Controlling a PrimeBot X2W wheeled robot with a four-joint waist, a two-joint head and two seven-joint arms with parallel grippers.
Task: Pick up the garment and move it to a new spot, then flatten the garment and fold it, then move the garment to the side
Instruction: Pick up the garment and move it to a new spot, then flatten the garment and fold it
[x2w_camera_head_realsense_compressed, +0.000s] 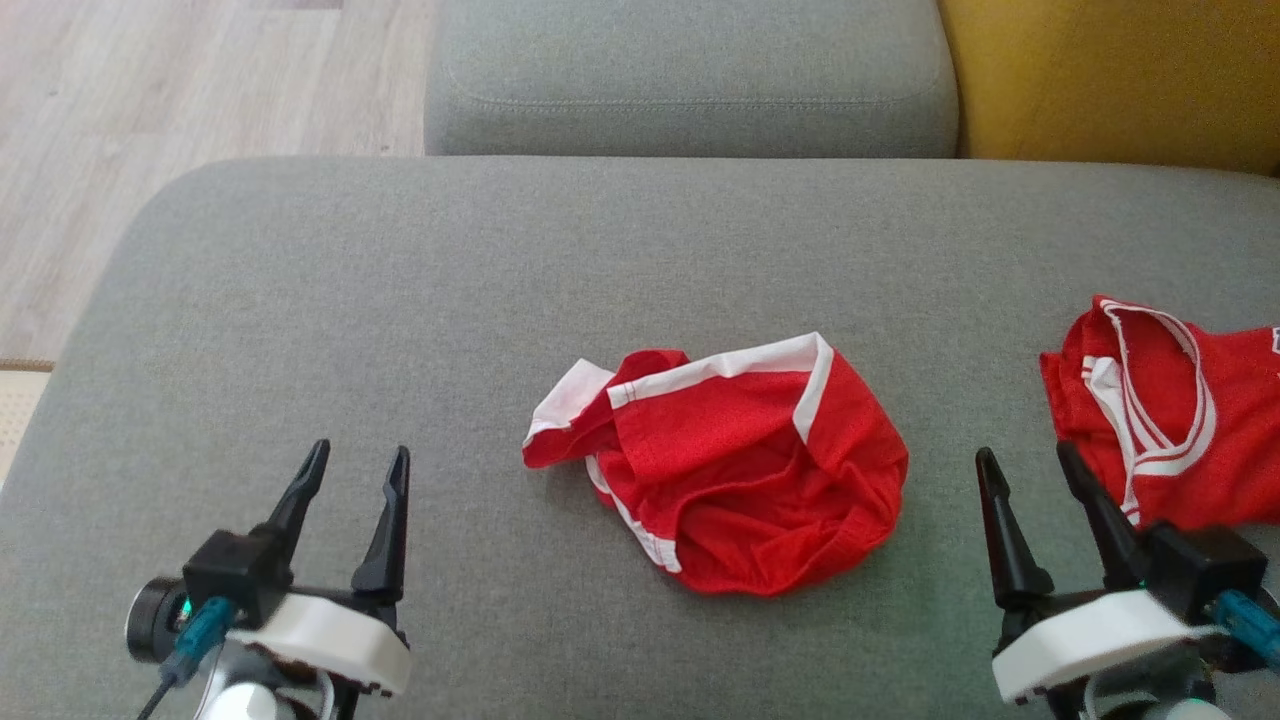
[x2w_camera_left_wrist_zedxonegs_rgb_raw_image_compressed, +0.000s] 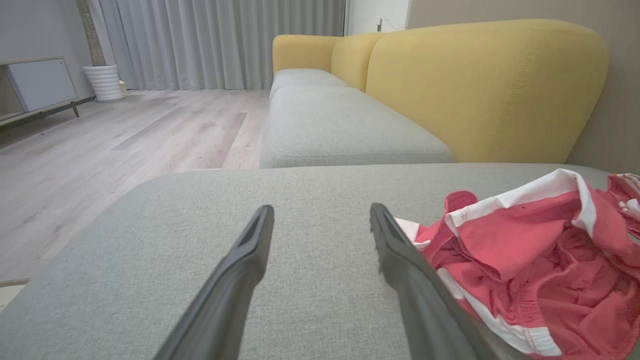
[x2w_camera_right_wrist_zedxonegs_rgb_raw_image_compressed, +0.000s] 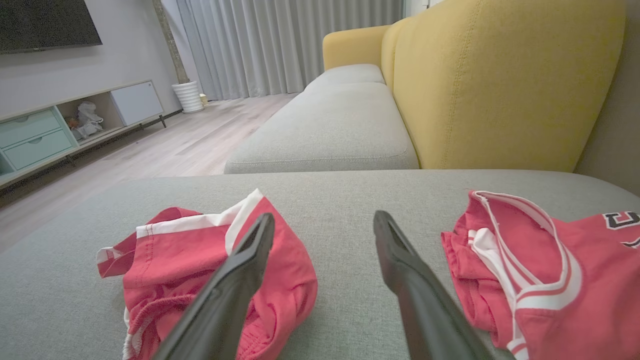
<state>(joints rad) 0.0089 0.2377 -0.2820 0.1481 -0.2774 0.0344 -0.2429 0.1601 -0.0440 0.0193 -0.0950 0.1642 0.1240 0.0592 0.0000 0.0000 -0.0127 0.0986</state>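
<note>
Head view: shorts (x2w_camera_head_realsense_compressed: 720, 470) are seen crumpled, nearer right fingers (x2w_camera_head_realsense_compressed: 1008, 530) than left fingers (x2w_camera_head_realsense_compressed: 388, 530); both spread wide, nothing held.

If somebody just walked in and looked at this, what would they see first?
The bright red shorts jump out first, crumpled in the middle of the gray cushion. A red shirt with white trim lies at the right, beside the right gripper. That one and the left gripper are open and empty, and a yellow sofa back stands behind.
</note>
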